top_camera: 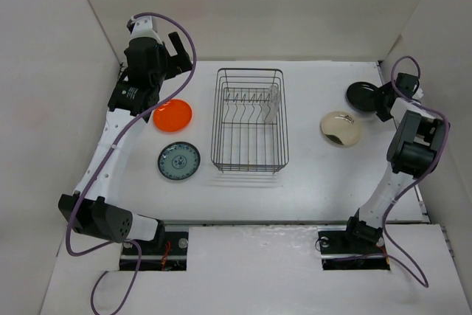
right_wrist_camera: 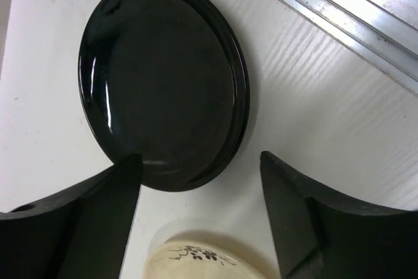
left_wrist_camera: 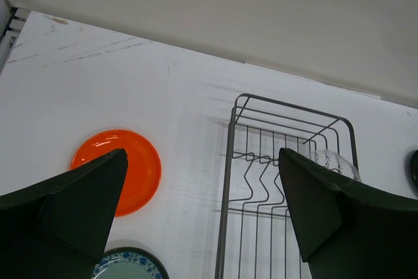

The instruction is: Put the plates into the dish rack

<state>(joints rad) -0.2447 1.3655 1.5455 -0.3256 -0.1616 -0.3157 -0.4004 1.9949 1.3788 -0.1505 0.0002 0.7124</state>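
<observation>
The dark wire dish rack (top_camera: 249, 119) stands mid-table with the clear glass plate (top_camera: 273, 99) upright in its far right slot. The orange plate (top_camera: 172, 115) and the blue-green patterned plate (top_camera: 178, 161) lie flat to its left. The black plate (top_camera: 362, 95) and the beige plate (top_camera: 341, 128) lie to its right. My left gripper (top_camera: 175, 54) is open and empty, raised behind the orange plate (left_wrist_camera: 127, 168), facing the rack (left_wrist_camera: 287, 181). My right gripper (top_camera: 381, 102) is open and empty, just right of the black plate (right_wrist_camera: 163, 80), with the beige plate (right_wrist_camera: 202, 259) below it.
White walls close in the table at the back and both sides. A metal rail (right_wrist_camera: 339, 11) runs along the table's right edge close to my right gripper. The blue-green plate's rim (left_wrist_camera: 130, 264) shows at the bottom of the left wrist view.
</observation>
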